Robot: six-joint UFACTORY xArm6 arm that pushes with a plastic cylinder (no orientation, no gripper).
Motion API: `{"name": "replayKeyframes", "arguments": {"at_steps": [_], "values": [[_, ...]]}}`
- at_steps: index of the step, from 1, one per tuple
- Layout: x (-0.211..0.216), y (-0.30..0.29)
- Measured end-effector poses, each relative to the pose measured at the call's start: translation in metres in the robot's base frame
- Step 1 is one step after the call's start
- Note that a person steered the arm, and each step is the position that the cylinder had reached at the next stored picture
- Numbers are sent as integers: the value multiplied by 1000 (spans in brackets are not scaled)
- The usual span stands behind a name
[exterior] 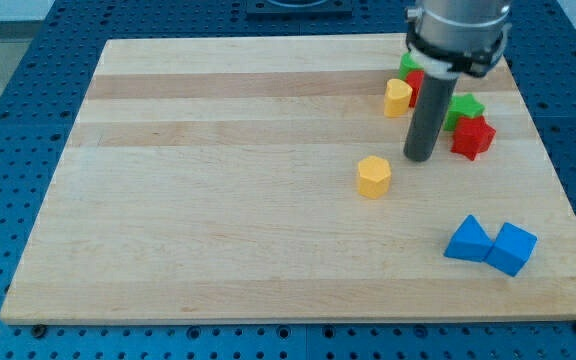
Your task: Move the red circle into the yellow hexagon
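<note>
The yellow hexagon (373, 176) lies on the wooden board (218, 200), right of centre. My tip (419, 158) rests on the board just right of it and slightly higher in the view, with a small gap between them. A red block (414, 83), likely the red circle, sits in the cluster at the view's top right. The rod largely hides it, so its shape is unclear. It touches a second yellow block (398, 97) on its left.
The same cluster holds a green block (408, 63) at its top, another green block (464, 107) right of the rod, and an angular red block (472, 138) below that. A blue triangle (467, 241) and a blue cube (513, 248) lie together at the lower right.
</note>
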State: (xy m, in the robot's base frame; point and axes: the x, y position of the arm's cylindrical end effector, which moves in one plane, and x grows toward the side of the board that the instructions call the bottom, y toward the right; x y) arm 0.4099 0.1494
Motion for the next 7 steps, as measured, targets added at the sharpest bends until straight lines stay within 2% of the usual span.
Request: {"name": "replayKeyframes", "arguments": {"at_steps": [1,3,4,5,6,7], "values": [[-54,26],[-82,56],[-141,64],[-149,59],[-140,42],[-101,16]]}}
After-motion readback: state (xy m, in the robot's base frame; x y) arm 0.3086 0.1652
